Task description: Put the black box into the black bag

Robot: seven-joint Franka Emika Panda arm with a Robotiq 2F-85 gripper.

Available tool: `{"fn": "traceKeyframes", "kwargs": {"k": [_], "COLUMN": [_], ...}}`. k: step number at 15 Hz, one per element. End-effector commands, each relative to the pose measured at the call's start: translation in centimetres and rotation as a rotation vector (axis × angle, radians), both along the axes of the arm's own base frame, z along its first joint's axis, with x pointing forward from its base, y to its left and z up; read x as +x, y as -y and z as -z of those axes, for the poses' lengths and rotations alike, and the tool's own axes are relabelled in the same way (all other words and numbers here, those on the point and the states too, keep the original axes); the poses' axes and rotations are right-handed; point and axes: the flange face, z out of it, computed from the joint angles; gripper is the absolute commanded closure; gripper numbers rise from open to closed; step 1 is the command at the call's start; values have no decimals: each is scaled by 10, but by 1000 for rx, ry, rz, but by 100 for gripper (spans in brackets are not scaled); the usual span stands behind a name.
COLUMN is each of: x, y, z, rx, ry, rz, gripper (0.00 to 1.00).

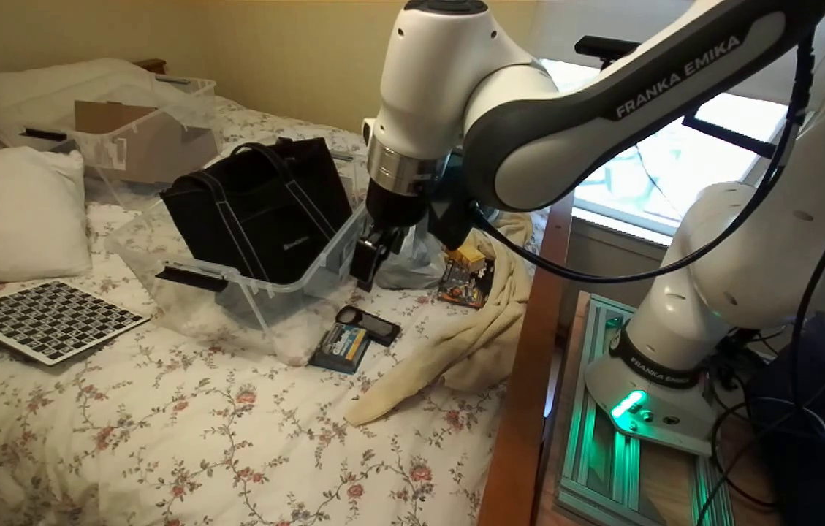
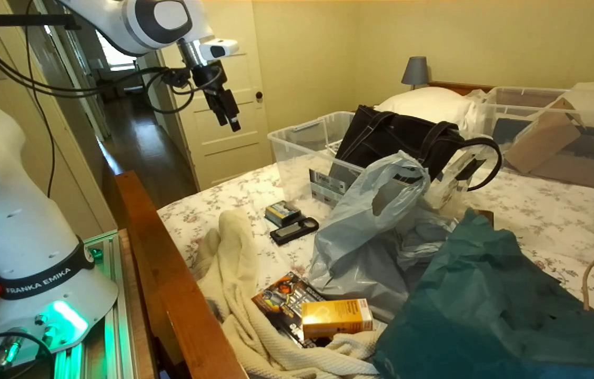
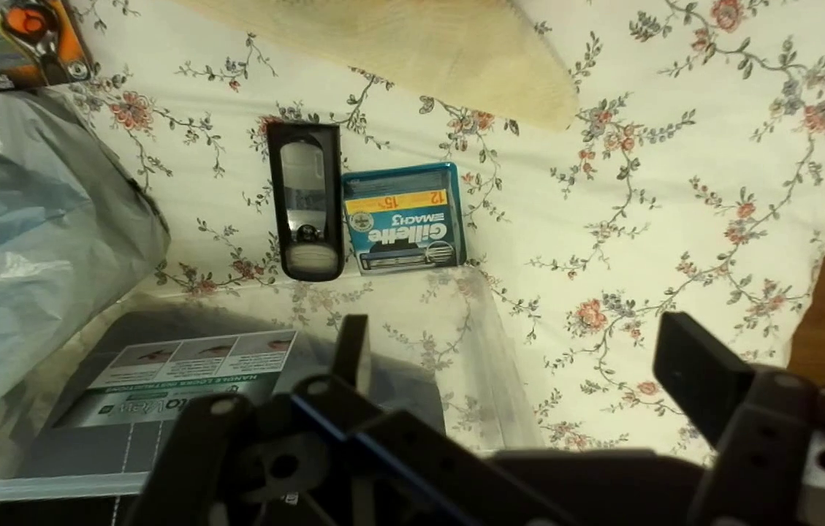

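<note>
The black box (image 3: 406, 219) is a small flat razor pack, dark-edged, with a teal, yellow and white label. It lies on the floral bedspread, in an exterior view at the black box (image 1: 341, 346) close to a clear bin's corner. The black bag (image 1: 259, 212), a tote with white-stitched straps, leans inside that bin; an exterior view also shows the bag (image 2: 381, 137). My gripper (image 3: 514, 336) hangs above the bed with its jaws wide apart and nothing between them. In the exterior views the gripper (image 1: 375, 259) is off to one side of the bin, higher than the box.
The clear bin (image 1: 251, 280) surrounds the bag. A long black case (image 3: 308, 201) lies beside the box. Around them are a grey plastic bag (image 2: 360, 252), a teal bag (image 2: 486, 316), a yellow box (image 2: 336, 317), a cream blanket (image 2: 239, 247) and a wooden bed rail (image 2: 181, 284).
</note>
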Motion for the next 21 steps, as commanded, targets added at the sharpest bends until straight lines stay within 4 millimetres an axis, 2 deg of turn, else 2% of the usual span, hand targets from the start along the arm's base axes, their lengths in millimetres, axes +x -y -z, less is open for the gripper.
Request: {"fn": "traceKeyframes", "kwargs": {"k": [1, 2, 3, 4, 6, 10, 16, 21], "x": [0, 0, 12, 26, 40, 63, 70, 82], "y": [0, 0, 4, 11, 18, 29, 51, 46], "z": [-1, -1, 10, 29, 57, 98, 146, 180], "rx": [0, 0, 19, 57, 74, 98, 150, 161], "ry": [0, 0, -37, -102, -141, -160, -125, -81], "rz": [0, 0, 2, 17, 46, 94, 171, 198], "gripper": [0, 0, 0, 0, 0, 0, 0, 0]}}
